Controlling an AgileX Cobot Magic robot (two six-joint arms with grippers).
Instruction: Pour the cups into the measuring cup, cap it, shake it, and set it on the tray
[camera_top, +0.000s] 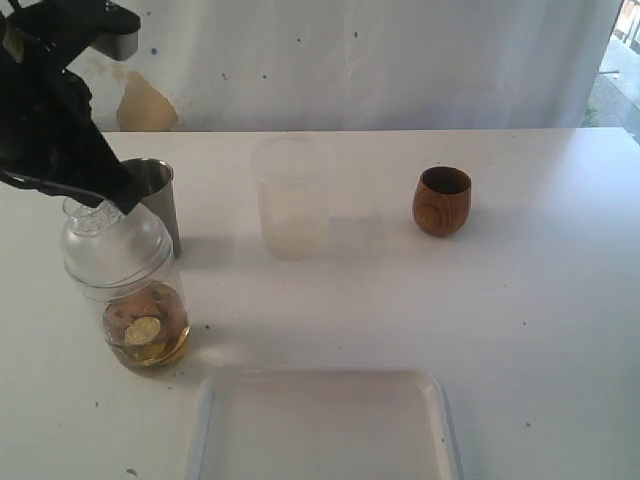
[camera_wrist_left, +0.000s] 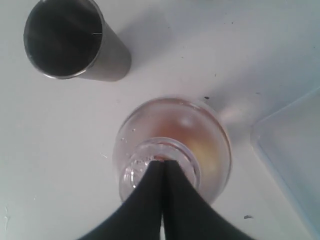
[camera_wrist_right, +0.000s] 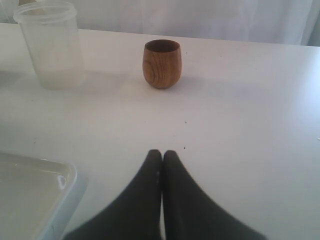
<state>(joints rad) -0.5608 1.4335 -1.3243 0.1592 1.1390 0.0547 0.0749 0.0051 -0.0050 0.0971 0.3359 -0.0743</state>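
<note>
Nearest to me lies the flat white rectangular tray (camera_top: 325, 373) with its low rim, bare on the white worktop (camera_top: 520, 330). Just beyond the tray's far left corner stands the wide clear plastic measuring cup (camera_top: 125, 290), upright, with amber liquid and some round pieces in its bottom and a clear domed cap (camera_top: 110, 240) on top. The left gripper (camera_wrist_left: 162, 162) hangs straight over it. Its jaws are pressed together with no gap, tips on the crown of the cap, and I cannot tell whether they pinch anything there. The measuring cup's long axis runs straight up into those jaws, so the left arm is plainly the nearer one for shaking it and setting it on the tray. The right gripper (camera_wrist_right: 162, 152) hovers off the tray's near right side, jaws closed on nothing. Further from the tray stand the tall steel tumbler (camera_top: 158, 195) and the small brown wooden cup (camera_top: 442, 200).
</note>
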